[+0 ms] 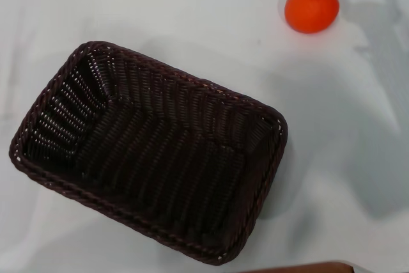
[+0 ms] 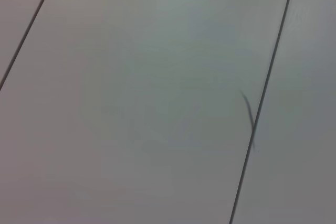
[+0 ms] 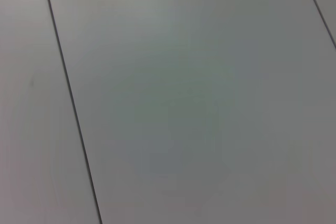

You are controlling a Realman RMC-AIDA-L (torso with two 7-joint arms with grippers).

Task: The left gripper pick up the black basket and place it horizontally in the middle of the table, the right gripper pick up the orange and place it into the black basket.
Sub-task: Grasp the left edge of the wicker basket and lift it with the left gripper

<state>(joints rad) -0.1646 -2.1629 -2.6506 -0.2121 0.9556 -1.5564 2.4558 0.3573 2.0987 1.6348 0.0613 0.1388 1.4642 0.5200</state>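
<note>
The black basket [image 1: 150,151] lies empty on the white table [image 1: 192,23] in the head view, at the left and centre, turned at a slant with its long side running from upper left to lower right. The orange [image 1: 312,6] stands upright on the table at the far right, apart from the basket, stem up. Neither gripper shows in any view. The left wrist view and the right wrist view show only pale grey panels with thin dark seams.
Soft shadows [image 1: 383,36] fall on the table at the right, near the orange. A brown edge [image 1: 300,268] shows at the bottom of the head view, below the basket.
</note>
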